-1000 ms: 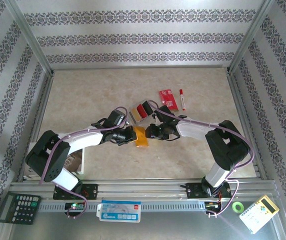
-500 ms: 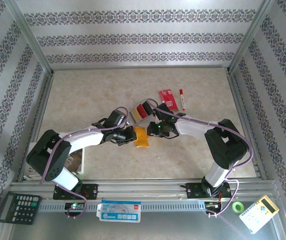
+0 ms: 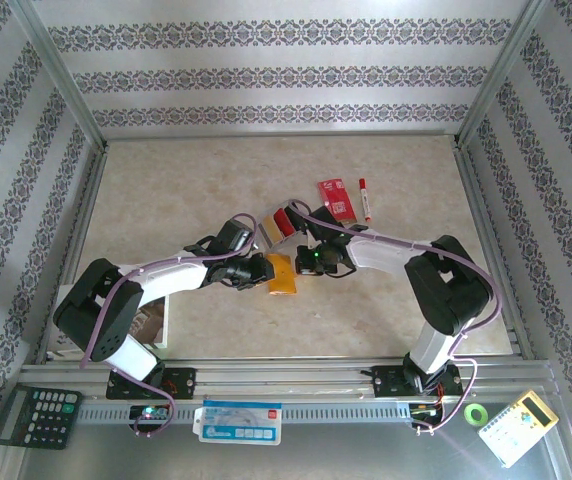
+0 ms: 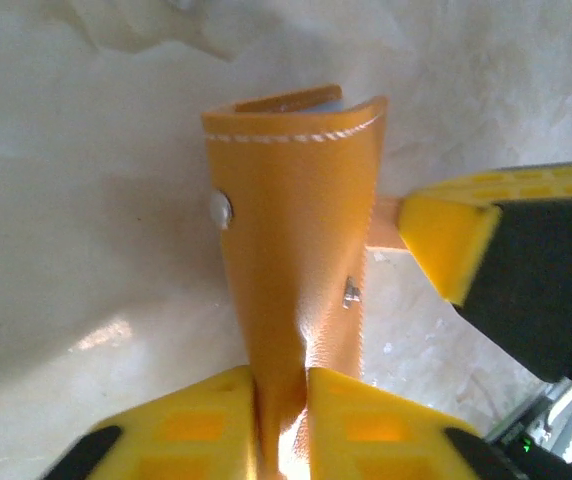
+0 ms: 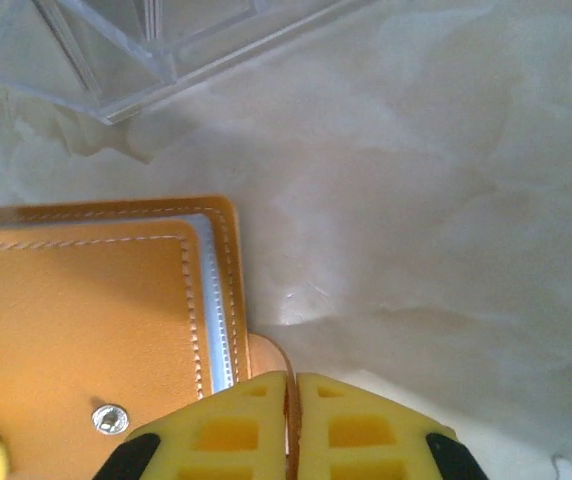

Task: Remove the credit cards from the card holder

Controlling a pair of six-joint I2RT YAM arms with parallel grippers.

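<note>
My left claw [image 4: 281,400] is clamped on the card holder [image 4: 296,200], which stretches straight ahead from it. My right claw [image 5: 292,410], at its side edge, is closed on the small tab [image 5: 266,360].

Orange card holder [image 3: 282,275] at frame centre on tabletop [image 3: 166,190]; left fingers [image 3: 263,269] at its left edge, right fingers [image 3: 307,262] at right. Red packet [image 3: 334,196], marker [image 3: 365,198] upper right.

We see a pale, marbled beige bench [image 3: 166,170] across the middle of the frame, boxed by aluminium rails [image 3: 276,133] and enclosed at the top, left and right by white walls [image 3: 266,60] papered with grey floral stripes, in soft, even light.
</note>
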